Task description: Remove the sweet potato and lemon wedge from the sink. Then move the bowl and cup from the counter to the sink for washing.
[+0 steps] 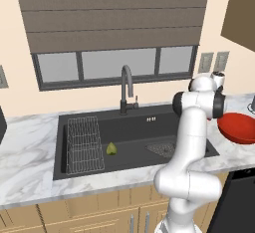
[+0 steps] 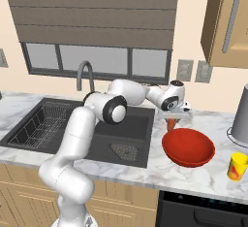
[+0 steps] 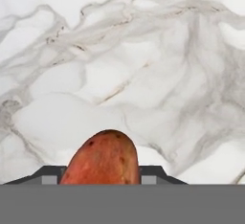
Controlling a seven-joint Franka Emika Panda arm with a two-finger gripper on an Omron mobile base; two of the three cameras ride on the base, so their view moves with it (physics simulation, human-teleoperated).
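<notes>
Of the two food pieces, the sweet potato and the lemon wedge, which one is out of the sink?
The sweet potato, held between the jaws above the marble counter. The lemon wedge lies in the sink.

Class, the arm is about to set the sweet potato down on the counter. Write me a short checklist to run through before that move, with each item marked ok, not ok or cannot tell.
1. Sweet potato held between the jaws: ok.
2. Sweet potato out of the sink: ok, marble counter lies below it.
3. Counter under the gripper bare: ok in the hand view.
4. Clear of the bowl: not ok, the bowl sits just in front of the gripper.
5. Lemon wedge removed: not ok, in the sink.
6. Cup upright on the counter: ok.
</notes>
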